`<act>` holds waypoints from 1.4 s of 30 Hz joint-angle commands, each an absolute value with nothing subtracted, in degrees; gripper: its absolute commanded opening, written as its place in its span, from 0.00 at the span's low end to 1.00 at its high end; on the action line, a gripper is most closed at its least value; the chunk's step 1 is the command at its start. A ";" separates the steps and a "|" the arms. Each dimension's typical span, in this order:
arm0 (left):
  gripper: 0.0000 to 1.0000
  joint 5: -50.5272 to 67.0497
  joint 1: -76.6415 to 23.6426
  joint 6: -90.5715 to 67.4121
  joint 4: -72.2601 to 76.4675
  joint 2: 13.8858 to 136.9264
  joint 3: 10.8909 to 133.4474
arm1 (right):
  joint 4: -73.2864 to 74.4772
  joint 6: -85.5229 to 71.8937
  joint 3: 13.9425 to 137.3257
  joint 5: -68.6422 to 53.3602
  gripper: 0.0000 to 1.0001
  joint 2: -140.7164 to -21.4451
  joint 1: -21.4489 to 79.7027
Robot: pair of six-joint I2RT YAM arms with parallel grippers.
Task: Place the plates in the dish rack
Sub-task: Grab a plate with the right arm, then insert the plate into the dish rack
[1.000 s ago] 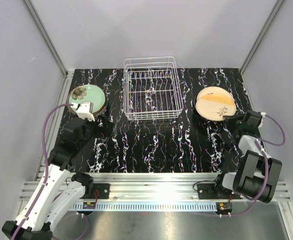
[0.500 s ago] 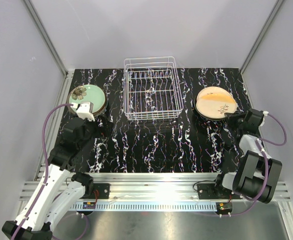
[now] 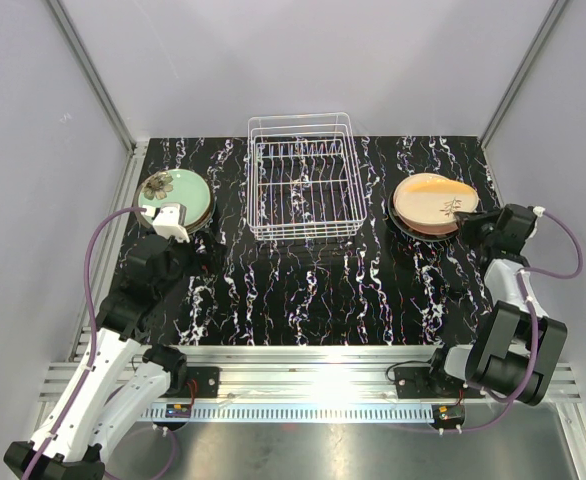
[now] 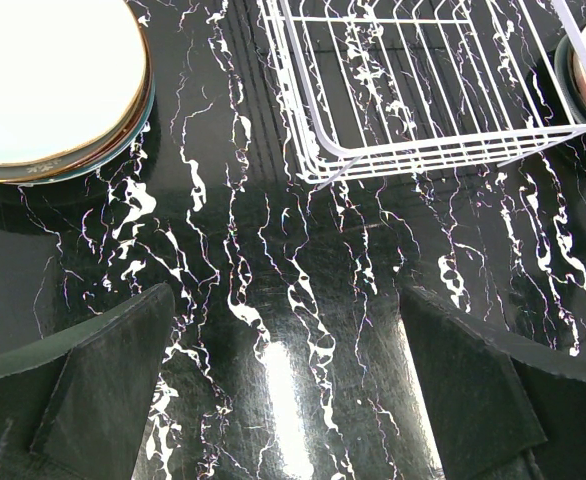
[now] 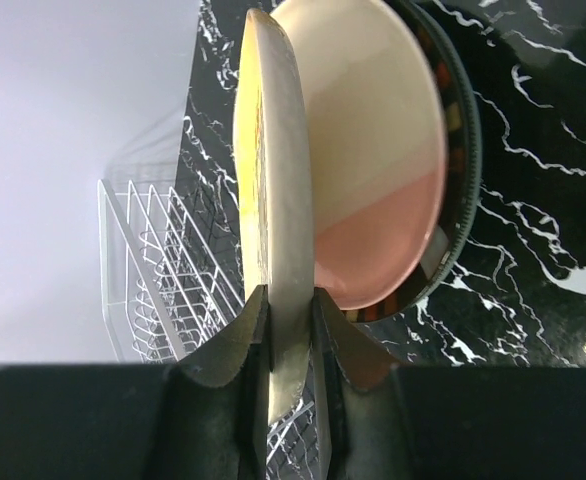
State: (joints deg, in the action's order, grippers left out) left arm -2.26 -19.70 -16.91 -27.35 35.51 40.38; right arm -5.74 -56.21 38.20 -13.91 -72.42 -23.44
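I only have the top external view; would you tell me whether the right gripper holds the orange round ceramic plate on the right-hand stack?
Observer: Yes; the right wrist view shows the right gripper shut on the rim of the orange round ceramic plate, one finger on each face.
Operator: Is it lifted off the stack?
Observer: It is tilted up from the cream-and-pink round plate beneath, whose face shows; whether their far edges touch I cannot tell.
Operator: And the left gripper?
Observer: Open, nothing between its fingers, above the black marbled table near the white wire dish rack.
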 commanded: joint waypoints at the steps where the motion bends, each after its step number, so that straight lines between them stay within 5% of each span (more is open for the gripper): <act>1: 0.99 -3.34 -19.86 -16.17 -25.66 35.51 42.28 | -11.61 -55.81 44.56 -19.07 0.00 -71.72 -23.82; 21: 0.99 -3.34 -19.86 -16.26 -25.58 35.42 42.19 | -7.29 -51.15 57.03 -26.98 0.00 -73.56 -23.56; 42: 0.99 -5.01 -19.86 -16.08 -25.93 36.12 42.19 | 4.65 -40.52 88.05 -26.90 0.00 -91.75 -10.64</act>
State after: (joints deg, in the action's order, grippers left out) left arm -3.68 -19.70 -16.86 -27.40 35.86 40.38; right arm 8.84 -41.71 80.99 -23.75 -90.87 -11.97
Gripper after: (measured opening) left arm 0.987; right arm 0.239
